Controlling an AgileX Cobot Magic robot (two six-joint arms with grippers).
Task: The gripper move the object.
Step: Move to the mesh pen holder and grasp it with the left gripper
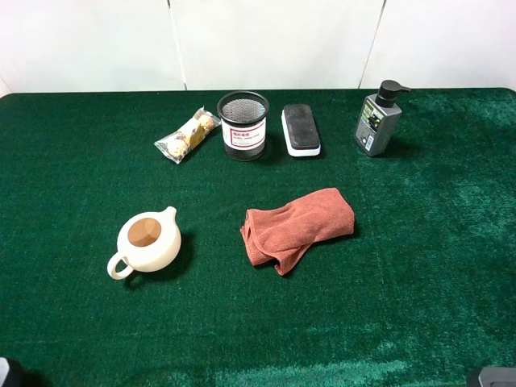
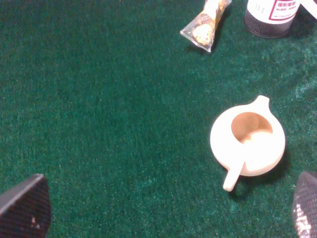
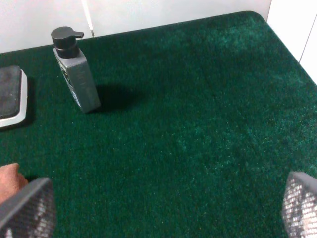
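Observation:
The black wire-mesh pen cup (image 1: 243, 126) with a white label in red print stands upright at the back of the green table. Its lower part shows in the left wrist view (image 2: 271, 17). My left gripper (image 2: 163, 210) is open and empty, its fingertips (image 2: 25, 208) spread wide over bare cloth near the table's front left, well short of the cup. My right gripper (image 3: 168, 206) is open and empty, its fingertips (image 3: 29, 208) wide apart at the front right. In the exterior high view only small bits of the arms show at the bottom corners.
A cream teapot (image 1: 146, 242) sits front left of centre, also in the left wrist view (image 2: 247, 141). A snack packet (image 1: 187, 135) lies left of the cup. An eraser (image 1: 301, 129), a grey pump bottle (image 1: 378, 118) and a rust cloth (image 1: 297, 226) are also on the table.

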